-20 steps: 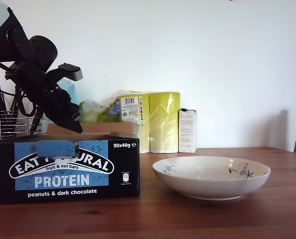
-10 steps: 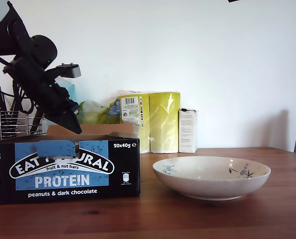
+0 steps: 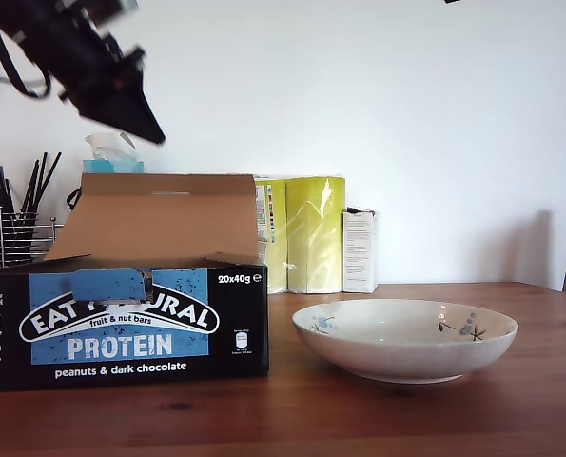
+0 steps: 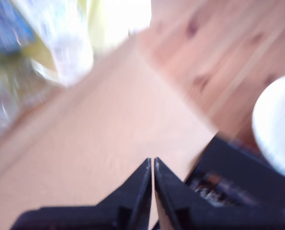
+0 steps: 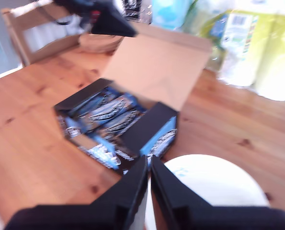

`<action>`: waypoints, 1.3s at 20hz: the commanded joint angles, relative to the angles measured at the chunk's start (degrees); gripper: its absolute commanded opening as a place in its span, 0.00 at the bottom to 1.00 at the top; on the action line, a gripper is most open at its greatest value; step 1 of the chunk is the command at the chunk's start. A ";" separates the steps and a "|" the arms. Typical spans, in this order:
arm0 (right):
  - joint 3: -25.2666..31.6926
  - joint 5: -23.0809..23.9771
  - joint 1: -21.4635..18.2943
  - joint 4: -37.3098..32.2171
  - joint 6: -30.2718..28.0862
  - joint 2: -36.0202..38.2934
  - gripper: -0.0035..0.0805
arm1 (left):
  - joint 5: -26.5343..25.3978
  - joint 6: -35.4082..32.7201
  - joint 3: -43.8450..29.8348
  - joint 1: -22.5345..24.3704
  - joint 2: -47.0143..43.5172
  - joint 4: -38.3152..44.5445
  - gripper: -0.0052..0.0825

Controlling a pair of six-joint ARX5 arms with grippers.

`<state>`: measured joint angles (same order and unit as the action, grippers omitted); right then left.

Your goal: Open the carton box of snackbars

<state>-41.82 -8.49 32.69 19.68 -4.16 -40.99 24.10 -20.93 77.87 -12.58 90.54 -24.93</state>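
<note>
The lid [image 3: 164,217] of the carton box of snackbars [image 3: 121,324] now stands raised, brown inside showing; my first gripper [image 3: 121,100] is higher than before, above it.

The carton box of snackbars [image 3: 121,324] sits at the exterior view's left; the bowl [image 3: 404,338] right of it.

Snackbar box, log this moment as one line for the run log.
carton box of snackbars: lid up, bars visible | my first gripper: shut, empty, above lid | my second gripper: shut, empty, above bowl | state: opened
</note>
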 commanded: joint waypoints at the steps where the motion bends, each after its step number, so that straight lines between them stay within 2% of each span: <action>1: 0.00 -0.07 -2.43 -0.59 -0.55 0.28 0.03 | 0.20 0.85 -5.70 0.11 -1.90 0.31 0.03; 3: 0.00 -1.60 -5.79 -0.52 -0.94 0.28 0.03 | -0.11 2.45 -12.00 0.55 -7.48 3.15 0.03; 7: 0.02 -7.89 -11.17 1.36 -2.32 0.28 0.03 | -0.17 6.21 -26.40 1.86 -20.11 9.88 0.03; 11: 0.24 -12.55 -12.02 3.08 -2.29 0.87 0.03 | -0.20 11.69 -39.08 2.56 -32.76 13.09 0.03; 14: 0.52 -13.00 -11.32 5.60 -2.29 2.62 0.03 | -1.53 15.74 -45.38 1.86 -43.19 11.74 0.03; 20: 0.63 -12.98 -10.95 12.44 -1.62 12.20 0.03 | -8.66 19.67 -47.41 -2.45 -64.46 1.57 0.03; 23: 0.61 -13.00 -10.95 12.85 0.98 13.64 0.03 | -9.09 19.65 -47.39 -2.82 -68.67 -2.86 0.03; 26: 0.61 -12.98 -10.95 13.79 1.27 13.40 0.03 | -8.96 20.50 -47.36 -2.82 -68.85 -5.35 0.03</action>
<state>-41.82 -21.54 21.50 33.50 -3.05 -27.64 15.05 -1.08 31.05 -15.29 21.82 -30.09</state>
